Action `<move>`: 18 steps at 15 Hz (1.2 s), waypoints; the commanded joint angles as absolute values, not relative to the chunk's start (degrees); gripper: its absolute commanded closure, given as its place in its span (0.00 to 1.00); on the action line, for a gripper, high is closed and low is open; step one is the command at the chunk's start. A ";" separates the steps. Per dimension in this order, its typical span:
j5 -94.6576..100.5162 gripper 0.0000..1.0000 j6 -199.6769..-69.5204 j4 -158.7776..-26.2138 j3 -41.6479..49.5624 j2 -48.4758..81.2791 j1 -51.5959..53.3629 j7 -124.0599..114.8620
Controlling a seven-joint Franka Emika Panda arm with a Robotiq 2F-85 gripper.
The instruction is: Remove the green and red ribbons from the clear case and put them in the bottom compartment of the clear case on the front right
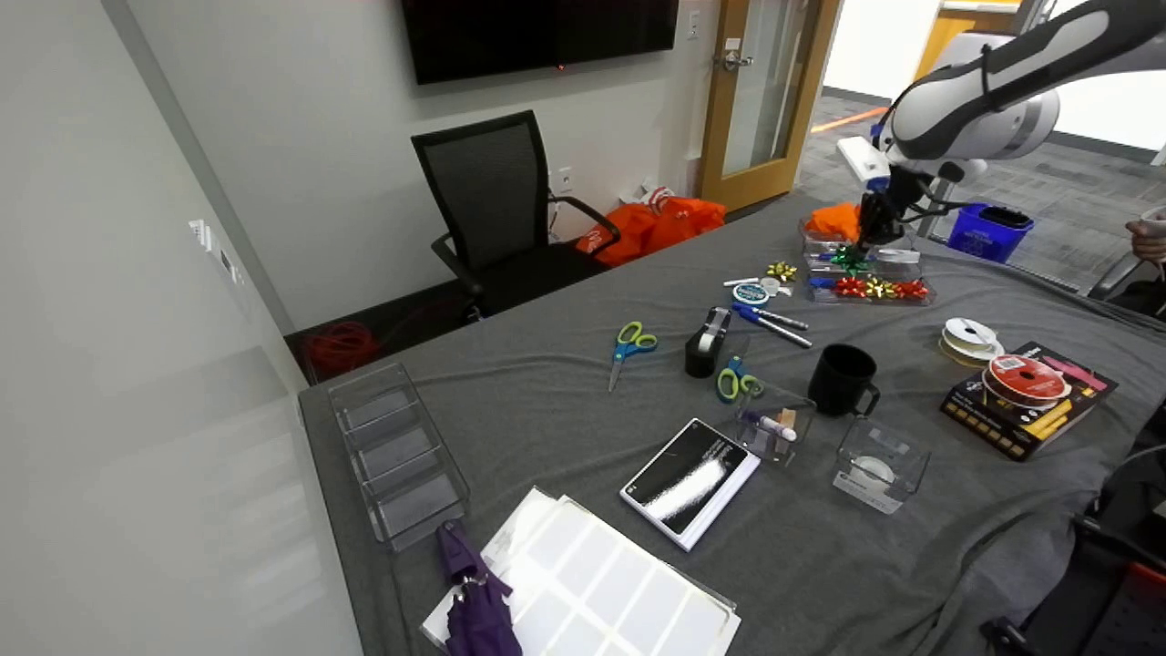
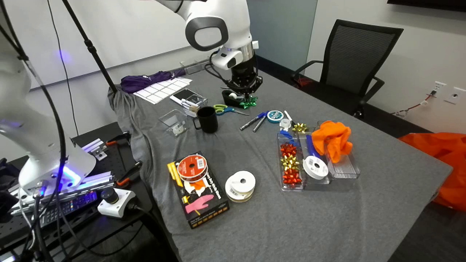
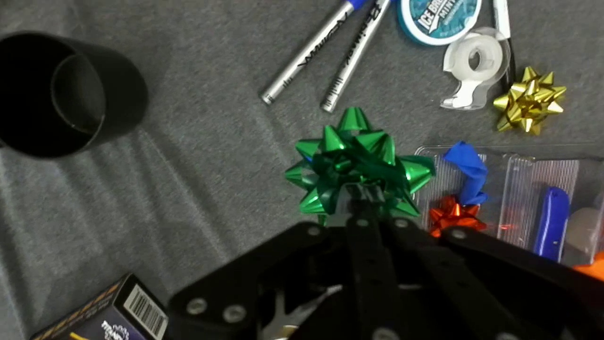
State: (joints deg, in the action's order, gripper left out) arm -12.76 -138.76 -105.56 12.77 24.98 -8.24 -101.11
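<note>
Green ribbon (image 3: 342, 165) hangs gripped in the end effector (image 3: 361, 193) over open tablecloth (image 3: 203, 141) between mug (image 3: 123, 89) and edge of clear case (image 3: 494, 189).

In the wrist view I have a free lane over the surface (image 3: 207, 156) left of my claw (image 3: 361, 193) as far as the black mug (image 3: 75, 94), with a dark box (image 3: 107, 314) intruding to the claw's lower left. Ahead of it two silver markers (image 3: 304, 56) lie flat, and farther right a mint tin (image 3: 439, 21), tape roll (image 3: 462, 67) and gold bow (image 3: 529, 101) crowd in. To its right the walls of a clear case (image 3: 493, 189) stand in the way, and the green bow (image 3: 350, 156) I grip juts past the claw on both sides.
</note>
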 commanded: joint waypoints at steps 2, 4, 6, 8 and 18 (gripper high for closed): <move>-16.39 1.00 -132.39 -92.71 12.90 33.96 -8.78 -114.18; -14.52 1.00 -134.94 -96.42 12.43 31.90 -8.64 -112.46; -14.64 1.00 -134.21 -94.35 12.40 33.25 -8.69 -114.19; -14.66 1.00 -134.07 -93.92 12.45 33.52 -8.72 -114.43; -12.72 1.00 -138.01 -86.52 13.87 41.75 -14.45 -105.37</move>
